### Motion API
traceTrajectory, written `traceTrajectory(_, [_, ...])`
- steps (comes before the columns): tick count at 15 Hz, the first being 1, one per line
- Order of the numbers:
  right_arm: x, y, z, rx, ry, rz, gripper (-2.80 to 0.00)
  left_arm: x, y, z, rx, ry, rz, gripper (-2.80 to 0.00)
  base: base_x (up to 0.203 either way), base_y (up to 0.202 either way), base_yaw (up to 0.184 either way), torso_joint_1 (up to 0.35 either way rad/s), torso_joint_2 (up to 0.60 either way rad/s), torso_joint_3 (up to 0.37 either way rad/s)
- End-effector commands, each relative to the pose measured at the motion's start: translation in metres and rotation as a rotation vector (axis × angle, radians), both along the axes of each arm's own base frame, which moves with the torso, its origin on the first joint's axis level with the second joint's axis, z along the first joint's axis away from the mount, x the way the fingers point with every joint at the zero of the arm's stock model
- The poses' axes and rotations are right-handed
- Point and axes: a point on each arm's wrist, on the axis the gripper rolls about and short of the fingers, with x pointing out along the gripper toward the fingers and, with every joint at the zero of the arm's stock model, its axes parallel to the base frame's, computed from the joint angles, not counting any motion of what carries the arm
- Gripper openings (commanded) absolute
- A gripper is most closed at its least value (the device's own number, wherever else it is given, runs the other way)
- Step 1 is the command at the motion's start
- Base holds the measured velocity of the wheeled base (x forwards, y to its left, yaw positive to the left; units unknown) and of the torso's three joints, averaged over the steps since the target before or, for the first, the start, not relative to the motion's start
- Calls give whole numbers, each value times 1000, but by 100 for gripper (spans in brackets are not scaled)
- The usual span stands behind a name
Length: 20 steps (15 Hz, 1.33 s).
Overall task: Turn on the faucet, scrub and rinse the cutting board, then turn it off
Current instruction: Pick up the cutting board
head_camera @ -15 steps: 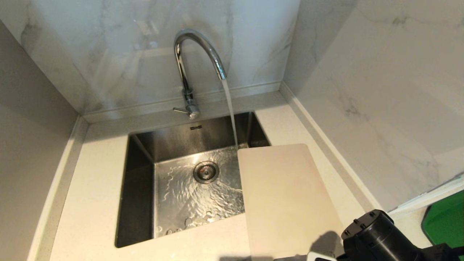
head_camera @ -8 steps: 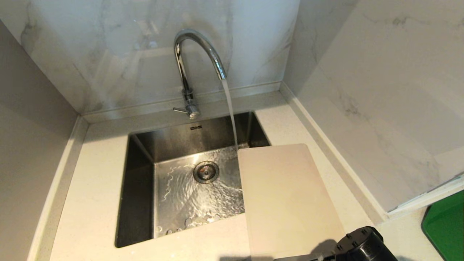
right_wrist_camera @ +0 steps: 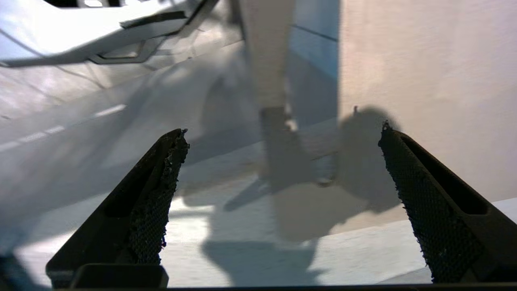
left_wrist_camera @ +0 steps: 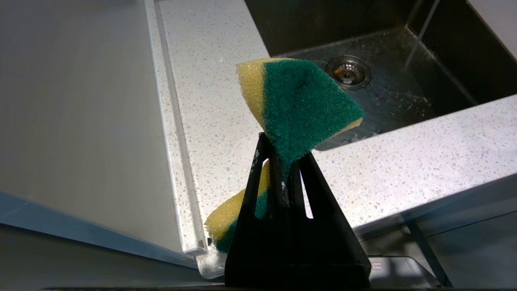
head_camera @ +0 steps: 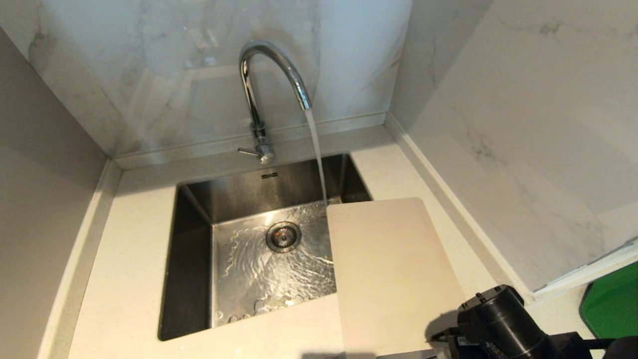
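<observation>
Water runs from the faucet (head_camera: 271,75), which stands at the 12 o'clock edge of the sink (head_camera: 194,239); its thin lever (head_camera: 247,151) sticks out from the base toward 9 o'clock. The stream (head_camera: 316,149) falls into the basin just beside the far corner of the board (head_camera: 394,274), and rippled water spreads around the drain (head_camera: 283,236).

The board lies flat on the counter (head_camera: 124,279) at the sink's 3 o'clock side, its long left edge hanging over the basin, its near end running under the right arm (head_camera: 498,324) at about 5 o'clock in the head view.

The right gripper (right_wrist_camera: 282,137) has its jaws spread wide with nothing between them; the ribbed fingers (right_wrist_camera: 428,194) hang over pale surfaces, with the cream board face beyond the one finger. That view is too blurred to tell whether they touch anything.

The left gripper (left_wrist_camera: 282,161) is clamped tight on a sponge (left_wrist_camera: 303,105), green scouring side facing the camera, yellow foam behind. It hangs at the counter's near edge, with the sink beyond it.
</observation>
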Motion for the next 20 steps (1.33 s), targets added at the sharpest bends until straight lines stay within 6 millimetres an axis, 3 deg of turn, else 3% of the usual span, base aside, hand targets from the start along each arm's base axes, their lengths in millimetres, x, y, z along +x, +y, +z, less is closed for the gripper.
traceTrajectory(1, [5, -3, 1, -26, -13, 28, 0, 0, 0, 0, 2, 0, 1, -280, 0, 0, 0, 0, 0, 0])
traceTrajectory(20, [7, 2, -25, -94, 102, 103, 0, 0, 0, -1, 4, 2, 1, -280, 0, 0, 0, 0, 0, 0])
